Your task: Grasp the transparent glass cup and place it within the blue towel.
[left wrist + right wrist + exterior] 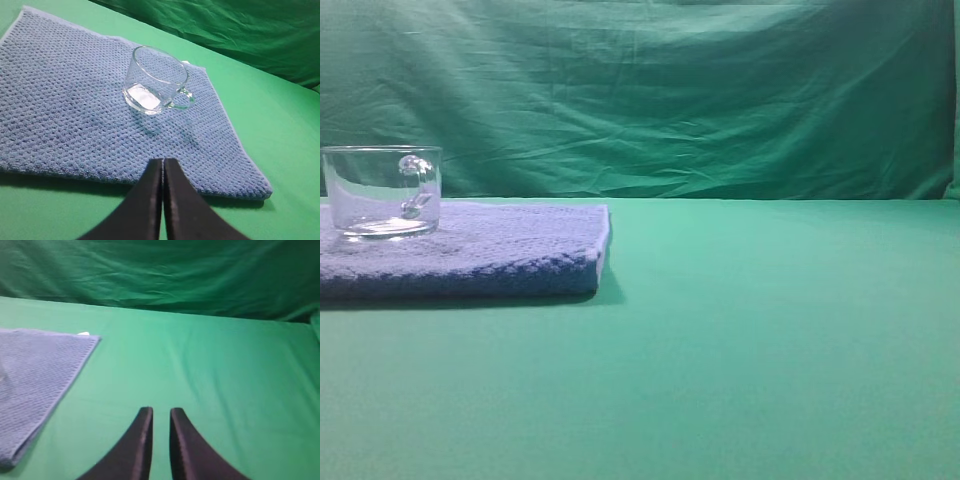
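Observation:
The transparent glass cup (382,190) stands upright and empty on the blue towel (500,250) at the far left of the table, its small handle turned to the right. In the left wrist view the cup (155,85) sits near the far right part of the towel (65,100). My left gripper (163,161) hangs over the towel's near edge, well back from the cup, its black fingers pressed together on nothing. My right gripper (160,410) is over bare green cloth to the right of the towel (35,370), with only a narrow slit between its fingers and nothing held. Neither gripper shows in the exterior view.
Green cloth (770,350) covers the table and also hangs as a backdrop (670,100) behind it. The towel's right edge ends left of the table's middle.

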Motion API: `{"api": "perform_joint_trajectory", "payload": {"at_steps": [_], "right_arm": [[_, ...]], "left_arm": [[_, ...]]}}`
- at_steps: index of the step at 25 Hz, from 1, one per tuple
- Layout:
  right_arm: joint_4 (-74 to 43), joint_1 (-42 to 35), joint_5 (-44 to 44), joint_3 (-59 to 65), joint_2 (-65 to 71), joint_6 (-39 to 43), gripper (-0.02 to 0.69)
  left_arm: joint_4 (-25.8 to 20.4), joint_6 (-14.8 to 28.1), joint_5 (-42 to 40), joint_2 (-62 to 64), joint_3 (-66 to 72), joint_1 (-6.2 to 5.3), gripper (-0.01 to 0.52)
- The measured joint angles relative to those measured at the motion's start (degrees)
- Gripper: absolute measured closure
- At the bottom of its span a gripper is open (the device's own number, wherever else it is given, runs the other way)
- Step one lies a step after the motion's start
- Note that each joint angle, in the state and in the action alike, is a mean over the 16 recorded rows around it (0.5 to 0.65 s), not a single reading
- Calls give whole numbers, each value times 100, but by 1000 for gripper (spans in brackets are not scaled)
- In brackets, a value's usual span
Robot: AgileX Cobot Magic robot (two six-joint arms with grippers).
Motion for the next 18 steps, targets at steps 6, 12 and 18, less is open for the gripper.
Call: {"api": "perform_joint_trajectory", "payload": {"at_steps": [6,12,18], "right_arm": [[55,-516,-366,829,-804,0,611],[104,-749,-598,1383,-1166,0,611],[115,-791,-508,1643,-1205,-12,611]], "left_arm": [[0,0,0,0,0,0,514],[0,0,0,0,0,0,514],[0,0,0,0,0,0,514]]}}
